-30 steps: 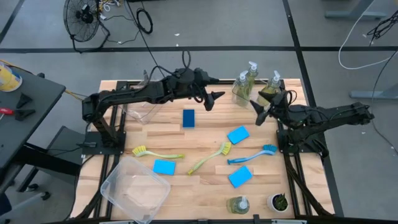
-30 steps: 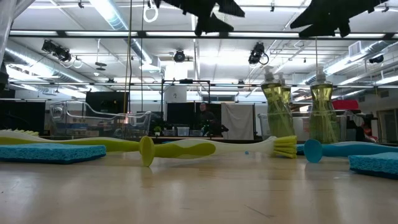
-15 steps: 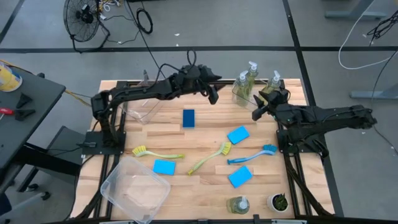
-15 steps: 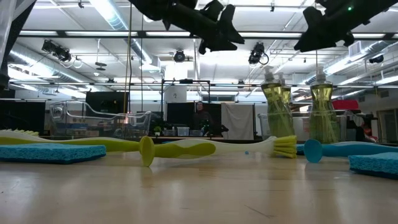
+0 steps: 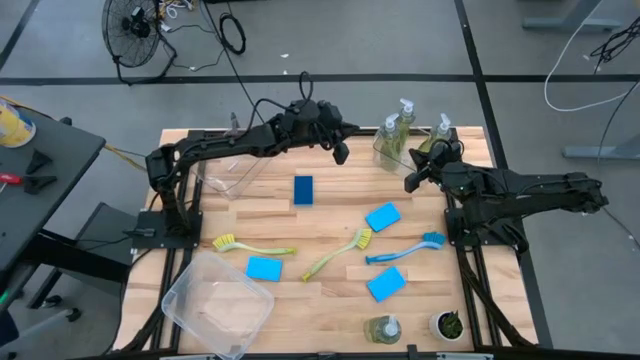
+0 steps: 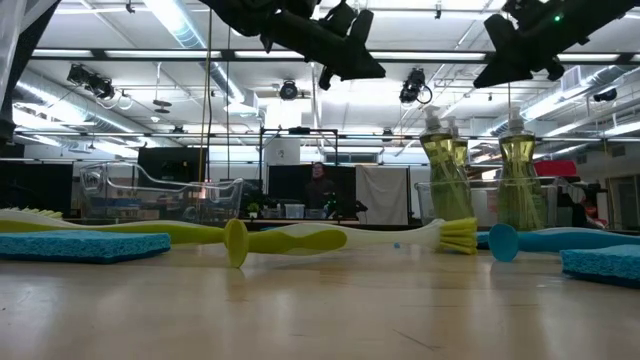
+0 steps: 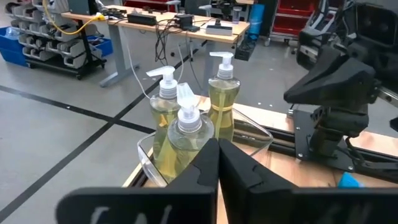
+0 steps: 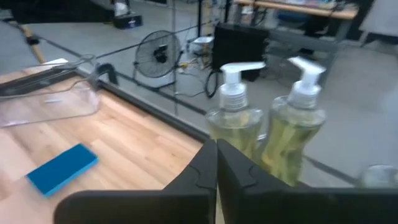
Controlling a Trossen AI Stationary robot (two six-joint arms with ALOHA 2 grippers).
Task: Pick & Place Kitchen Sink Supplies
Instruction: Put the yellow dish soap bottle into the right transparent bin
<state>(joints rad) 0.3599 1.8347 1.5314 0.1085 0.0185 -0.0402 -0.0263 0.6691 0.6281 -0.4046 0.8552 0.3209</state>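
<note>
Wooden table [image 5: 330, 225]: left hand [image 5: 341, 155], right hand [image 5: 410, 184] both closed, seemingly empty.

Three soap bottles [image 5: 398, 132] stand in a bin [image 5: 382, 155] at the worktop's [image 5: 330, 215] back edge. Sponges [image 5: 383, 217] and brushes [image 5: 338, 254] lie in front of that bin.

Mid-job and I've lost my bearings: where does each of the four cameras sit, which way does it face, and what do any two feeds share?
High view: overhead, straight down on the table; both arms, left gripper and right gripper shut, empty.
Low view: table-top height, level across a yellow-green brush into the room; both arms overhead.
Left wrist view: on the left arm, facing three soap bottles in a clear bin; own shut fingers, right arm beyond.
Right wrist view: facing the same bottles; own shut fingers.
Shared: both wrist views show the bottles.
</note>
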